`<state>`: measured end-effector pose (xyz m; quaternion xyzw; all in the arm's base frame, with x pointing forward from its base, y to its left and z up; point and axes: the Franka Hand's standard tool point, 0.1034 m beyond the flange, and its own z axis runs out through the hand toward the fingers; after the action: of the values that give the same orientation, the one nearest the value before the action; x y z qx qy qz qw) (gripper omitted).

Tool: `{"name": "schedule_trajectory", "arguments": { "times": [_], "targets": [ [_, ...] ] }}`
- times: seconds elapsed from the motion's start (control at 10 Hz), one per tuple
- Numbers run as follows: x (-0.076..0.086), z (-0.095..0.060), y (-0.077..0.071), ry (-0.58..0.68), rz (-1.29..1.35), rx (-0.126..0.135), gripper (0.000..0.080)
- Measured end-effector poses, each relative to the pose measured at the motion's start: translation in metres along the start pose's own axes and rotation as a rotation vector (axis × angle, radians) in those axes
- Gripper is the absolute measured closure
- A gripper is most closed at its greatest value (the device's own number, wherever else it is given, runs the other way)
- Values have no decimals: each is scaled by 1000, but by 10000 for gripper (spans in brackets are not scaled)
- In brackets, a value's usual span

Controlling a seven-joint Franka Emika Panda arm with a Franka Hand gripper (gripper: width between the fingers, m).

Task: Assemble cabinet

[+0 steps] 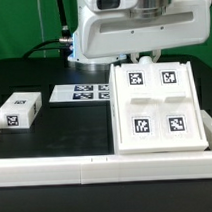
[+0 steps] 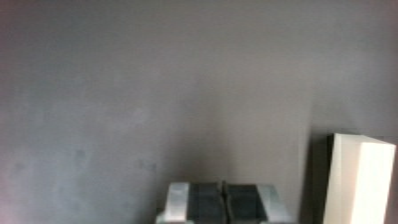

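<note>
The cabinet (image 1: pixel 159 105) is a large white box with four tagged square compartments. It stands leaning back on the black table at the exterior view's right. The arm's white hand (image 1: pixel 131 33) hangs just behind the cabinet's far edge, and its fingertips are hidden behind it. In the wrist view my gripper (image 2: pixel 221 200) has both fingers pressed together with nothing between them, over bare dark table. A white upright edge (image 2: pixel 365 180), probably the white frame's side rail, stands close beside the fingers.
A small white block (image 1: pixel 21 110) with several tags lies at the exterior view's left. The marker board (image 1: pixel 81 92) lies flat between the block and the cabinet. A long white rail (image 1: pixel 87 172) runs along the table's front edge.
</note>
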<state>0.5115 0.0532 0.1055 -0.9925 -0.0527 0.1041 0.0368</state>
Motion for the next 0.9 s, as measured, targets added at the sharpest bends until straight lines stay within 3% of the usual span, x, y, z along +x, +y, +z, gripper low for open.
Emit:
{"name": "schedule_trajectory", "arguments": {
  "times": [0.3, 0.9],
  "targets": [
    [13, -17, 6, -9, -20, 4, 797],
    [13, -17, -4, -16, -29, 0, 797]
  ]
}}
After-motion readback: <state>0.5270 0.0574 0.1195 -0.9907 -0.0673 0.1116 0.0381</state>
